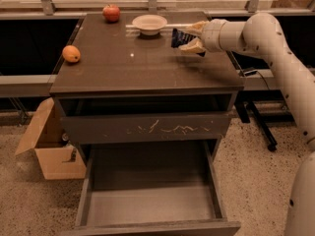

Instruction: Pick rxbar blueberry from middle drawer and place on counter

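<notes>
My gripper (189, 37) is over the back right part of the counter (142, 68), beside the white bowl. It is half open and letting go of the rxbar blueberry (179, 38), a dark navy wrapper still between the pale fingers a little above the glossy top. The middle drawer (152, 195) is pulled wide open below, and its grey floor is bare. The drawer front with whitish scratches (147, 128) above it is shut.
A white bowl (149, 23) stands at the back middle of the counter, a red apple (111, 13) at the back left, an orange (71, 54) near the left edge. A cardboard box (49, 141) sits on the floor left of the cabinet.
</notes>
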